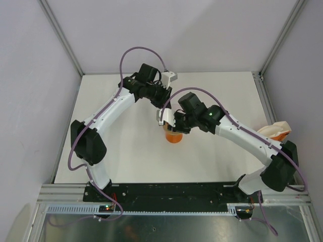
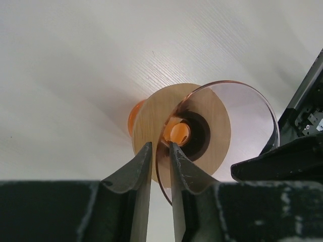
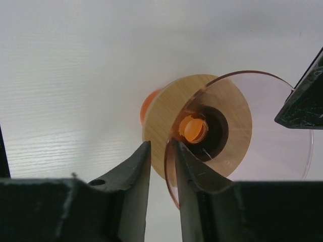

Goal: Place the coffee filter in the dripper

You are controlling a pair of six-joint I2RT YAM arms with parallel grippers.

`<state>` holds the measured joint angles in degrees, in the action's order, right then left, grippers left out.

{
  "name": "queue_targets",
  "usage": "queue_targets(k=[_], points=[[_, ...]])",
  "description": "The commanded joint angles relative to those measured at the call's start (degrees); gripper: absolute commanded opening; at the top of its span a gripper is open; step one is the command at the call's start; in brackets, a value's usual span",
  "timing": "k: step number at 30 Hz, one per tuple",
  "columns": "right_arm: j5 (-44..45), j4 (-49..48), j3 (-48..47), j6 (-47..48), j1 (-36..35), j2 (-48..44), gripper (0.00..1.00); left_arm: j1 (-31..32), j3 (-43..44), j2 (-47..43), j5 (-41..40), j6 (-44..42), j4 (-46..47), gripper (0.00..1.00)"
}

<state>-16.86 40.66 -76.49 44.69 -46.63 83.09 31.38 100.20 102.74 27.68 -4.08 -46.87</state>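
The translucent orange dripper stands upright on the white table at mid-table, and I see down through it to its wooden ring and orange base. It holds nothing. My left gripper straddles its thin rim, one finger inside the cup and one outside. A slim gap remains, so it is open. My right gripper straddles the rim the same way, narrowly open, with the rim against its inner finger. The coffee filter is out of view.
A white-and-orange packet lies at the table's right edge beside the right arm. Each wrist view shows the other gripper's dark body at its right side, close over the dripper. Grey walls enclose the table.
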Motion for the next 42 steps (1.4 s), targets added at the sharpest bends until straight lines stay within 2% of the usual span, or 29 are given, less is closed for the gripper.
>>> queue_targets(k=[1, 7, 12, 16, 18, 21, 25, 27, 28, 29, 32, 35, 38, 42], points=[[0.39, 2.25, -0.32, 0.73, 0.26, 1.93, 0.26, 0.48, 0.49, -0.48, 0.88, -0.05, 0.75, 0.23], [-0.26, 3.17, -0.27, 0.74, 0.23, 3.50, 0.16, 0.52, -0.94, -0.36, -0.39, -0.38, 0.77, 0.21], [0.08, 2.05, -0.32, 0.88, 0.21, 2.63, 0.20, 0.53, -0.48, -0.66, -0.59, -0.42, 0.78, 0.22], [-0.70, 0.45, -0.33, -0.29, -0.19, 0.55, 0.31, 0.48, 1.55, -0.99, -0.21, -0.01, 0.75, 0.26], [-0.71, -0.22, -0.33, -1.40, -0.60, -0.68, 0.42, 0.52, 2.43, -1.39, -0.18, -0.02, 0.80, 0.31], [0.32, -1.55, -0.33, -3.56, -1.72, -2.90, 0.58, 0.52, 3.43, -2.01, -0.22, -0.26, 0.77, 0.42], [3.75, -6.11, -0.33, -9.17, -2.89, -7.70, 0.70, 0.40, 4.76, -2.78, -1.00, -0.56, 0.81, 0.58], [6.53, -9.48, -0.33, -13.29, -3.01, -10.45, 0.79, 0.39, 5.29, -3.20, -1.52, -0.86, 0.75, 0.64], [8.49, -11.19, -0.33, -15.23, -2.93, -11.62, 0.89, 0.37, 5.59, -3.44, -1.81, -1.07, 0.78, 0.69], [10.96, -13.18, -0.33, -17.92, -2.76, -12.86, 0.94, 0.32, 5.73, -3.74, -2.14, -1.22, 0.80, 0.72], [18.87, -17.66, -0.33, -26.17, -1.86, -16.26, 0.99, 0.05, 6.81, -4.38, -3.96, -1.32, 0.82, 0.83], [24.22, -20.23, -0.28, -35.12, 0.39, -19.59, 0.99, -0.82, 8.30, -4.85, -6.01, -1.09, 0.75, 0.88], [23.44, -20.18, -0.30, -40.09, 6.49, -21.80, 0.99, -2.25, 9.95, -5.49, -6.88, -0.49, 0.74, 0.91], [26.87, -17.42, -0.30, -47.66, 16.25, -22.79, 0.99, -4.92, 9.49, -7.57, -7.31, -1.41, 0.74, 0.93]])
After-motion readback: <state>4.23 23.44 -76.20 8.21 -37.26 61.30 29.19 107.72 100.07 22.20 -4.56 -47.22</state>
